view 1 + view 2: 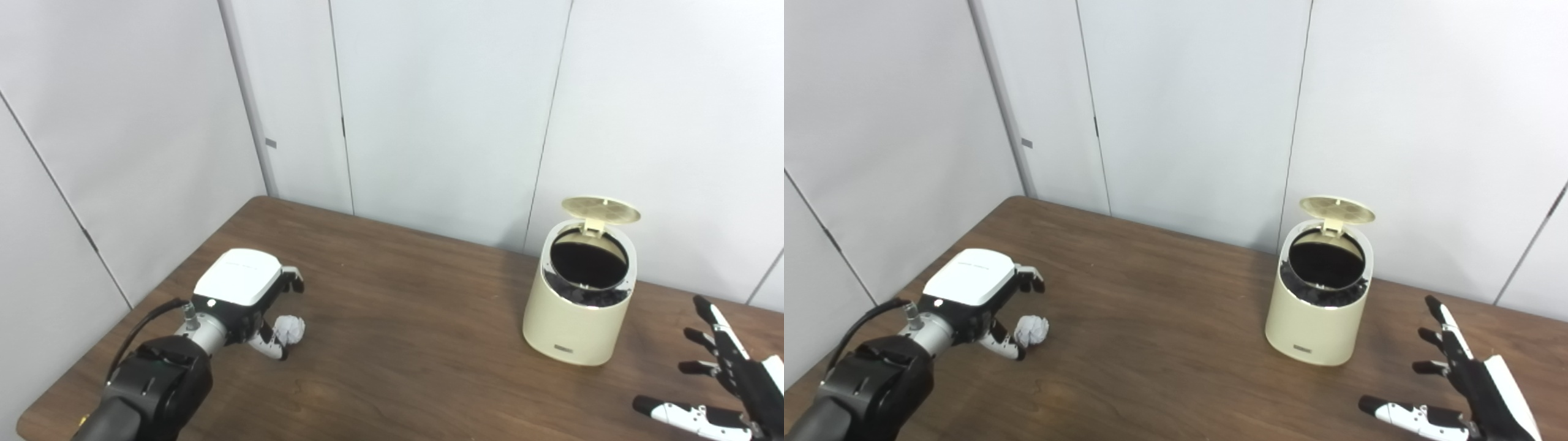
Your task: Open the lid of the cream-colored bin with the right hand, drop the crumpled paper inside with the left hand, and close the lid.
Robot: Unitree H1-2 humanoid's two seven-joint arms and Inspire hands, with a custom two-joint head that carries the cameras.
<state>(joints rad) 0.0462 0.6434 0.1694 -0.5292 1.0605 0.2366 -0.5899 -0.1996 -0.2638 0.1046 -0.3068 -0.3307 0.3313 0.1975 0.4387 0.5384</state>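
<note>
lid (601,209) is already up on the cream bin (579,318). left robot hand (257,294) is loosely curled beside the crumpled paper (290,329) on the bench (392,331), not gripping yet. close gently round it before lifting. right robot hand (1464,383) is spread, holding nothing.

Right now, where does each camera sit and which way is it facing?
Left eye view: on the head, looking down at the brown wooden table; left hand by the crumpled white paper ball, open right hand.
Right eye view: beside it, facing the same way, showing both hands.
Shared: cream-colored bin, round lid raised.
</note>
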